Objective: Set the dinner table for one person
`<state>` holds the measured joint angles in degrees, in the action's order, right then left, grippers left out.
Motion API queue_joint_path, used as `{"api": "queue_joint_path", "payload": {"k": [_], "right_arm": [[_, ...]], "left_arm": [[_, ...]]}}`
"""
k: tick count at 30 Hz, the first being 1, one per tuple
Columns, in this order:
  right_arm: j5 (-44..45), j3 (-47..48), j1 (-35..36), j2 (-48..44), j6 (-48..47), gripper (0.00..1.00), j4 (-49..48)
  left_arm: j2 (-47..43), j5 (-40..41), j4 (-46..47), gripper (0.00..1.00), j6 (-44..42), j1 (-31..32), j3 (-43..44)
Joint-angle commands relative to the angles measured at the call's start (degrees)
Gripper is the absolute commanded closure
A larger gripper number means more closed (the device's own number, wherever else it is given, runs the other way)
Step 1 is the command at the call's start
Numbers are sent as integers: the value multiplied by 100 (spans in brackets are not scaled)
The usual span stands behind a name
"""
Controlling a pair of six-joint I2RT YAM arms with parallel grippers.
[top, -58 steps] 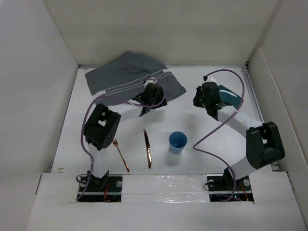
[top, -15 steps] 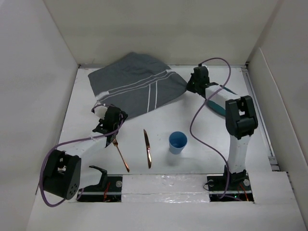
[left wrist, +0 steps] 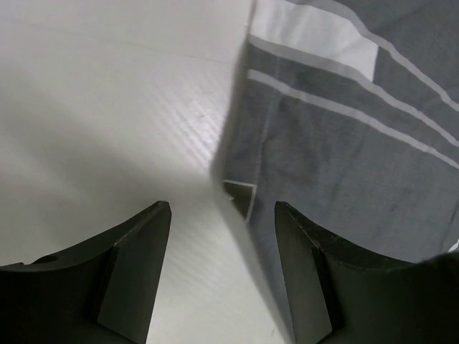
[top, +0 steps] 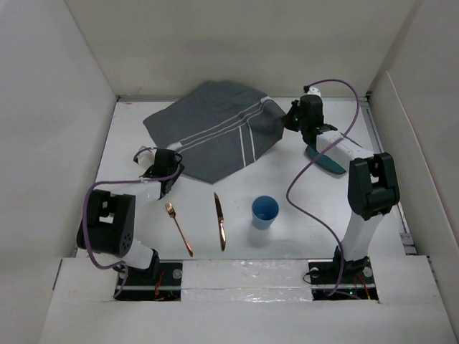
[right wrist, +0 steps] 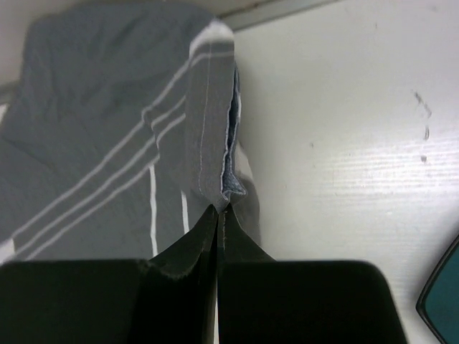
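Watching from the top external view: pinching a corner of the placemat [top: 215, 132] with the right gripper [top: 290, 120], clenched on cloth, spreading the rest off to its left. Hovering the left gripper [top: 165, 166], released, just beside the opposite corner's hem. Stretching the cloth's long axis roughly between the two grippers, over the dinner table [top: 122, 143].

Looking through the left wrist: spreading both fingers [left wrist: 136, 265] wide, finding the corner flap just ahead and right of the gap, not yet between the pads. Judging a short forward-right nudge necessary before closing.

Looking through the right wrist: gripping a folded hem right at the fingertips [right wrist: 193, 251], trailing cloth ahead and leftward.
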<state>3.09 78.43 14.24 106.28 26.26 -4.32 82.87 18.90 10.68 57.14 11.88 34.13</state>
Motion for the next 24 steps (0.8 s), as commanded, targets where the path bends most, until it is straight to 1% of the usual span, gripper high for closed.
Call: {"api": "queue_joint_path", "payload": {"k": [1, 3, 4, 5, 6, 7, 8, 9, 10, 11, 12, 14, 15, 16, 17, 19, 20, 21, 22, 23, 24], "right_arm": [[-221, -65, -27, -98, -165, 100, -298], [-256, -118, -27, -134, -174, 100, -333], [-265, -153, -27, -186, -165, 100, -342], [-265, -153, -27, -187, -174, 100, -342], [-439, -162, -27, -195, -174, 100, -350], [-458, -170, -27, -230, -165, 100, -368], [-485, -179, -27, -239, -156, 100, -377], [-502, -179, -27, -248, -165, 100, -377], [-511, -179, -27, -292, -165, 100, -377], [-520, -179, -27, -301, -165, 100, -377], [-555, -171, -27, -336, -165, 100, -360], [-573, -144, 35, -458, -209, 100, -194], [-573, -162, 35, -520, -279, 100, -131], [-564, -197, 105, -599, -297, 100, -87], [-477, -327, 105, -782, -332, 100, -69], [-450, -495, 166, -810, -332, 100, -78], [-450, -557, 167, -811, -289, 100, -122], [-502, -644, 167, -784, -245, 100, -192], [-537, -802, 167, -758, -209, 100, -305], [-599, -821, 167, -706, -174, 100, -411], [-669, -821, 167, -618, -174, 100, -377]], "left_arm": [[404, -263, -92, 43, -186, 7, 558], [677, -509, 57, 43, -300, 7, 664], [921, -553, 22, 47, -405, 7, 900], [924, -554, 22, 47, -406, 7, 902], [1011, -597, -74, 51, -484, 7, 1103], [1134, -580, -109, 63, -520, 7, 1200], [1178, -563, -118, 96, -564, -54, 1271], [1222, -649, -206, 100, -555, -106, 1489], [1249, -737, -189, 100, -573, -220, 1631], [1249, -834, -189, 100, -643, -221, 2032], [1258, -896, -319, 100, -739, -221, 2315], [1267, -756, -793, 100, -1099, -221, 3035], [1267, -530, -1352, 100, -1231, -221, 3708], [1232, -353, -1645, 100, -1493, -221, 4011], [1197, 66, -2309, 100, -1696, -291, 4597], [1162, 131, -2438, 100, -1828, -291, 4716], [1187, -51, -2526, 100, -2282, -439, 4882], [1248, -375, -2718, 100, -2417, -493, 5041], [1510, -386, -3016, 95, -2506, -494, 5242], [1626, -308, -3445, 78, -2654, -494, 5531], [1723, -238, -3537, 67, -2708, -494, 5578]]}}
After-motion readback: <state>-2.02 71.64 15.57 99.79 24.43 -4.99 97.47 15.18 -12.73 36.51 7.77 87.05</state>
